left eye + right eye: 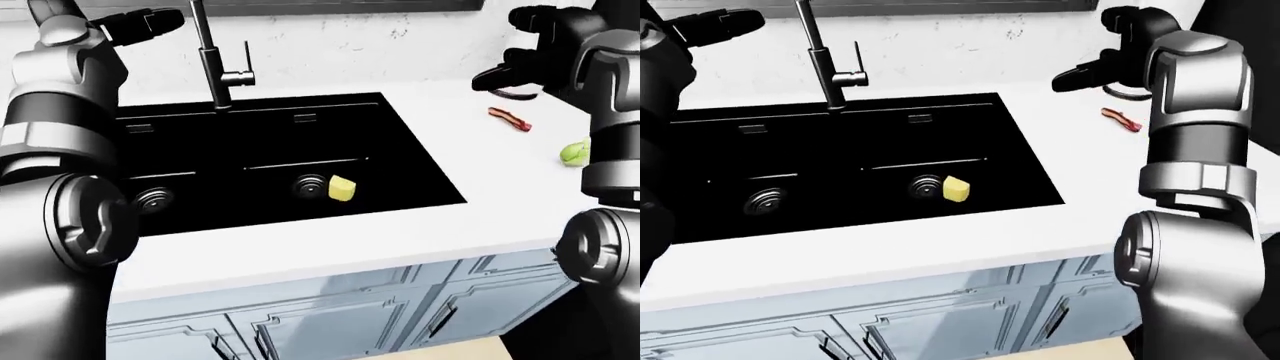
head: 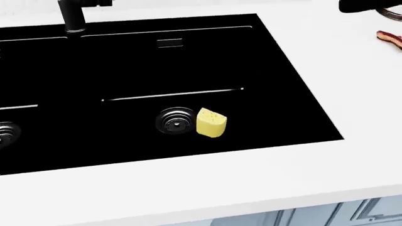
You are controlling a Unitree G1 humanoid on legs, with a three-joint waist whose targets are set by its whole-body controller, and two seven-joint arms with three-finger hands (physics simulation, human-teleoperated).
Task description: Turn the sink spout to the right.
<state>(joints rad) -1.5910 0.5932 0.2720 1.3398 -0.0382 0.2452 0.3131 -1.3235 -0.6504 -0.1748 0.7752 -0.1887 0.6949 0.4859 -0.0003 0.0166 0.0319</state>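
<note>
Sink (image 1: 400, 142): I see a cheese wedge (image 2: 211, 122) beside the right drain (image 2: 175, 121).
Spout (image 1: 203, 45): dark, upright, at the sink's top edge.
Left hand (image 1: 140, 24): empty, left of spout; spread unclear.
Right hand (image 1: 1095, 73): empty, fingers extended.

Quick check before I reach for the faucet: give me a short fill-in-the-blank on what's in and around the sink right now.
1. The yellow cheese wedge lies inside the sink beside the ____.
2. The bacon strip lies on the white ____.
3. The sink is ____ in colour.
4. Neither the left robot hand nor the right robot hand touches the ____.

Missing words: drain; counter; black; faucet
</note>
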